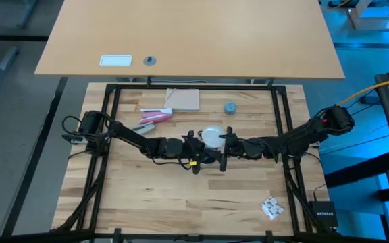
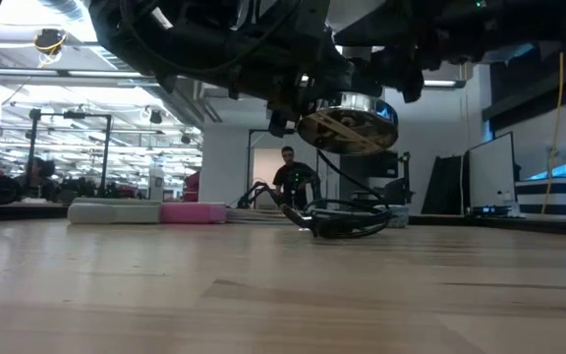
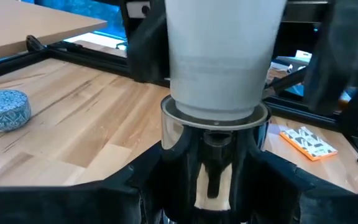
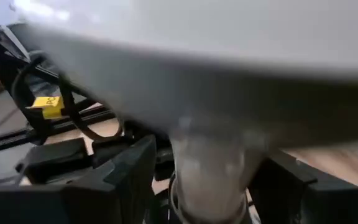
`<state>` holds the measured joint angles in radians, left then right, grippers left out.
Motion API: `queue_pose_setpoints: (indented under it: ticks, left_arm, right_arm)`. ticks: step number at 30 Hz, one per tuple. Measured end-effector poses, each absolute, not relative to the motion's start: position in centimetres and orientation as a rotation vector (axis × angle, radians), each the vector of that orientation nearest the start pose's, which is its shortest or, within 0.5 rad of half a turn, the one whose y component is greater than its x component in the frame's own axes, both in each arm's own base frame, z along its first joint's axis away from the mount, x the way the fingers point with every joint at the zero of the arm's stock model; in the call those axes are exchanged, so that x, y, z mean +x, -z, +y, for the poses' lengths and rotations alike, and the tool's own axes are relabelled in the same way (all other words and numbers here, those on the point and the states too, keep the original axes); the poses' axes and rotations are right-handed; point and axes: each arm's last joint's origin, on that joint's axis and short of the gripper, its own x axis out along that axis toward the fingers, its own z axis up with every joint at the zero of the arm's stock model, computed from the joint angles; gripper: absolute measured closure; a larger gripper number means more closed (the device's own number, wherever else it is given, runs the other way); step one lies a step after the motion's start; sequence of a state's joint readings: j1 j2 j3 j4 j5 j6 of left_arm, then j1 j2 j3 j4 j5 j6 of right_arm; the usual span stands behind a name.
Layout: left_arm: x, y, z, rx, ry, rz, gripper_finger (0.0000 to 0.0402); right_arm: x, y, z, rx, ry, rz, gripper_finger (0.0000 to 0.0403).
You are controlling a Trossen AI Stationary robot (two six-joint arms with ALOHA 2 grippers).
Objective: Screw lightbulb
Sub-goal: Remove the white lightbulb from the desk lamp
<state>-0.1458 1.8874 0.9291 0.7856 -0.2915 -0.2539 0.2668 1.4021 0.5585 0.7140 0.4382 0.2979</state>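
Mid-bench, left gripper (image 1: 193, 150) pinched the socket (image 3: 215, 134), raised; right gripper (image 1: 225, 145) part open around the bulb (image 1: 212, 137) seated in it. Tilt risked cross-threading or the bulb slipping

Both arms outstretched inward, left pincer (image 1: 196, 150) and right pincer (image 1: 225, 147) nearly tip-to-tip mid-table, raised.
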Motion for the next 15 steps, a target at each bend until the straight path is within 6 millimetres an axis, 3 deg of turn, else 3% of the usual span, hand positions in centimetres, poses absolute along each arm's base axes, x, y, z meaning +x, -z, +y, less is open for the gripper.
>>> queue_pose_setpoints:
  ticks: [4,10,15]
  left_arm:
    - [38.28,-17.08,-5.05,-0.211,-0.160,0.162,0.0226]
    - [38.21,-17.10,-5.51,-0.179,-0.147,0.165,0.0225]
    - [38.19,-17.03,-5.56,-0.153,-0.144,0.175,0.0225]
  right_arm:
    - [27.52,-21.48,6.23,0.171,0.189,0.085,0.0186]
    - [27.66,-21.70,6.30,0.138,0.176,0.091,0.0241]
    - [27.67,-21.53,6.41,0.120,0.148,0.115,0.0241]
